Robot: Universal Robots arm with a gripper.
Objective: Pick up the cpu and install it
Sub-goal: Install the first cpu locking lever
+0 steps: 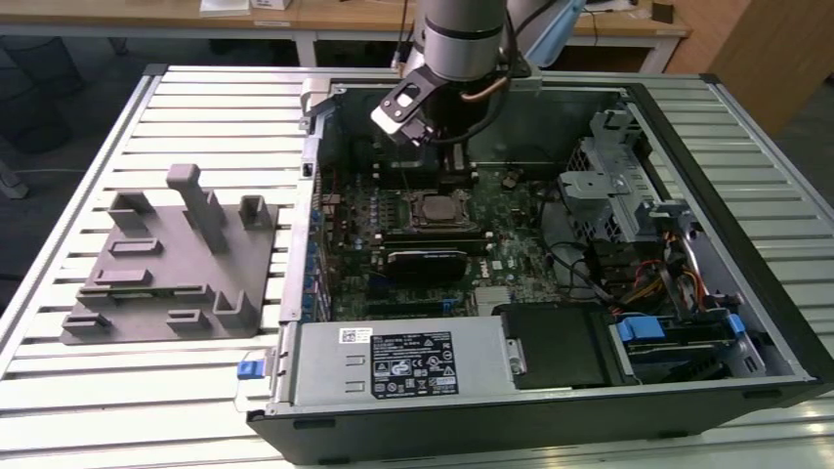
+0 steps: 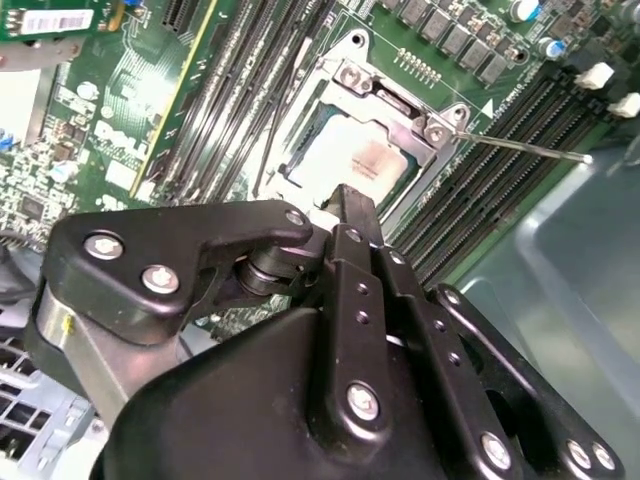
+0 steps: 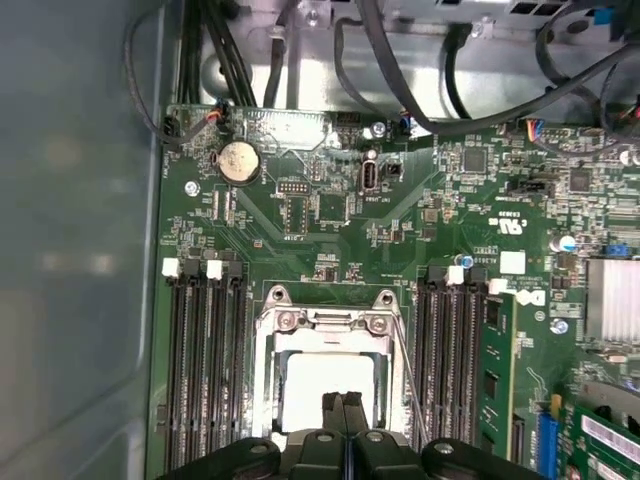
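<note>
Contact between the clenched pincer (image 3: 345,402) and the cpu (image 3: 322,378) is judged the chief hazard. The fingertips are pressed together with nothing held between them, poised directly over the pale metal top. That top lies inside the socket frame (image 3: 262,340) on the motherboard (image 3: 330,230). Whether tips and top are touching cannot be told.

In the exterior view the socket is found near the middle of the open computer case (image 1: 521,435). The grey fixture (image 1: 170,264) is set on the bench (image 1: 78,391) at nine o'clock from it, and the arm's wrist is at twelve o'clock.

If the chip is not seated flat, it could be tilted by a downward push and the contacts beneath bent. The thin retention lever (image 2: 530,147) appears to stand free beside the memory slots (image 3: 200,350), and it could be snagged by a sideways sweep. Were the top scraped by the closed tips, the chip might be shifted in its seat.
</note>
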